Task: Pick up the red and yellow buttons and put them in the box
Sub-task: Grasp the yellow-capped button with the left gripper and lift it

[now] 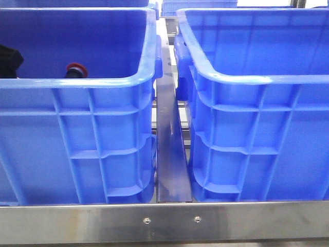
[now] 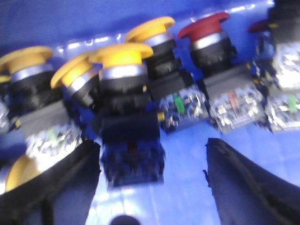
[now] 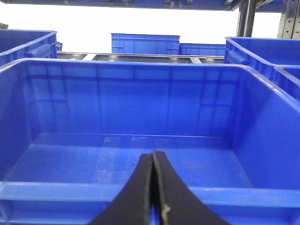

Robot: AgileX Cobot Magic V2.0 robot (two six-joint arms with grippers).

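Left wrist view shows the left gripper (image 2: 152,187) spread wide over yellow buttons (image 2: 123,56) and a red button (image 2: 202,29) in the left crate (image 1: 77,82). Rigid, top-heavy, probably light; grip the dark body. Right gripper (image 3: 153,187) is closed, empty, above the box (image 3: 140,70).

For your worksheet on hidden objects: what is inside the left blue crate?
Over the left blue plastic crate's rim, one red-capped push-button and a black part show; the near wall covers the floor and anything else inside.
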